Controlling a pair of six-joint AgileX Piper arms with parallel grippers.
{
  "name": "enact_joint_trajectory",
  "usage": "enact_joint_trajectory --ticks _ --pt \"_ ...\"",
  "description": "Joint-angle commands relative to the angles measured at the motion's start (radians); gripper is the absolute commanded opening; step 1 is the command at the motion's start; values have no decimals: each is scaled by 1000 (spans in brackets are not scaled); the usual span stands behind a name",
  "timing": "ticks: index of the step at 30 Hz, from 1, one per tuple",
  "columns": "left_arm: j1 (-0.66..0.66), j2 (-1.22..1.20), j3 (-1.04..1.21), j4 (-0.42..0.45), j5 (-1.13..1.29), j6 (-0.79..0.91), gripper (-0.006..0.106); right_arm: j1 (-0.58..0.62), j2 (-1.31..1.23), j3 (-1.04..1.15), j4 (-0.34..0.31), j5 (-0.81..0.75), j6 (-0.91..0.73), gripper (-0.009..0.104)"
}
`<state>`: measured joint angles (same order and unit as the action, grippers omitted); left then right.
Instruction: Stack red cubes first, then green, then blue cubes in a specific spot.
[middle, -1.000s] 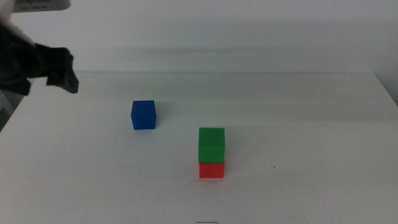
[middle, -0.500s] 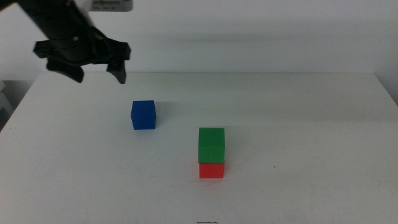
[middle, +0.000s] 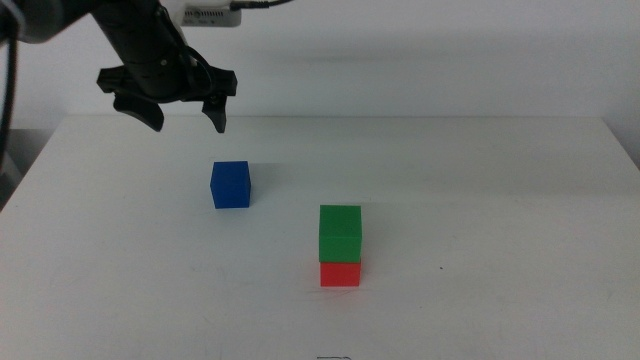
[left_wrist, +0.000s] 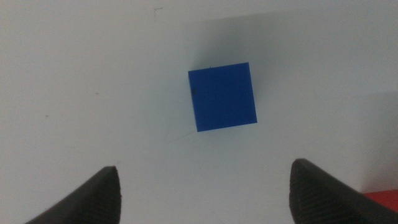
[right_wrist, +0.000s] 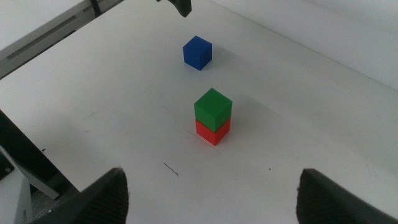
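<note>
**Blue cube next: left gripper poised above it, two-cube stack waiting**

Already the green cube sits squarely on the red cube, just below and right of centre in the middle view, so by the look of it the first two layers are done and the stack marks the chosen spot on the white table. Only the blue cube lies loose, resting flat on the table left of centre, well apart from the stack and up and to its left.

Up in the upper left of the middle view, the left gripper hangs in the air with its jaws spread wide and nothing between them. It is above and slightly left of the blue cube, not touching it. Its wrist view looks straight down: the blue cube sits ahead of the open jaws, a little right of the midline, its edges slightly skewed against the jaw line.

The right gripper waits off to the side, outside the middle view; its jaws are spread too, and its camera takes in both the stack and the blue cube from a distance.

The step in hand looks to be the approach for picking up the blue cube. The next move probably calls for centring the jaws over the cube, matching its slight turn, then descending so the jaws straddle two opposite faces before closing. Afterwards the lift must clear the top of the green cube.
</note>
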<state>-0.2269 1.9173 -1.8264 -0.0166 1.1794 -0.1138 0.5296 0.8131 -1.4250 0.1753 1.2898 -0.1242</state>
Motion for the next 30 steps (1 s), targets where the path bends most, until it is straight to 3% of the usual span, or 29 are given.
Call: enact_joint_trajectory --ticks 1,30 --pt "-10 -32 -44 -2 -8 -24 91 -7 3 -18 -4 -44 -5 94" --pt "-50 185 -71 38 -170 -199 91 -7 3 -18 -6 -44 -5 94"
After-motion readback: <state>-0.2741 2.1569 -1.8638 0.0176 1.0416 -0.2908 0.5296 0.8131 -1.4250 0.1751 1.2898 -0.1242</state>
